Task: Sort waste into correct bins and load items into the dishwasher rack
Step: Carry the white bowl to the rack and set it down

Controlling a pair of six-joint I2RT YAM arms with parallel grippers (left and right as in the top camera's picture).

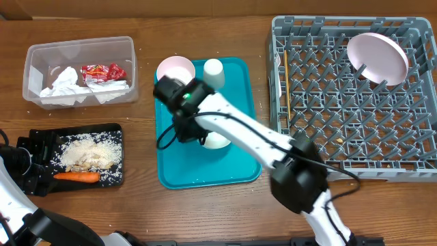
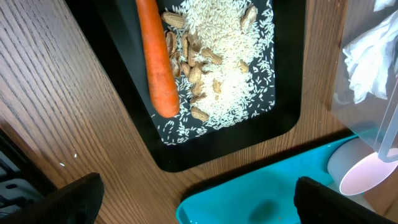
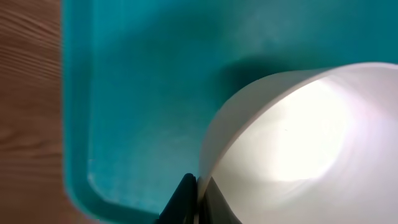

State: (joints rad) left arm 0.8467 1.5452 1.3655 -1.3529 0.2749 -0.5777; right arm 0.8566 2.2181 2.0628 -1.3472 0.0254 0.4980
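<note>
**Pinch on the rim of the white bowl (image 3: 298,143)**

The right gripper (image 3: 196,194) is closed down narrow on the bowl's thin edge, low in the middle of its wrist view, with one dark finger outside the wall and one inside. The bowl is smooth and glossy and is held above the teal tray (image 3: 143,93), whose moulded plastic has a raised, rounded lip. Overhead, the arm hides most of this bowl and the grip cannot be seen.

The left gripper (image 2: 199,202) stands wide, its black fingers in the two lower corners of its wrist view, holding nothing. Above it lies the black tray (image 2: 124,118). This view shows the pale food scraps (image 2: 230,68) to be rice grains and peanuts, beside a smooth orange carrot (image 2: 155,56).

The overhead view also shows:
- Frame centre: a second bowl (image 1: 175,70) and a cup (image 1: 214,72) on the teal tray.
- Upper left: the clear tub (image 1: 78,42) with crumpled napkins (image 1: 65,85) and a red wrapper (image 1: 102,71).
- Right: the grey pegged rack (image 1: 355,137), holding the round plate (image 1: 377,57) tilted and a thin wooden stick (image 1: 287,96).
</note>
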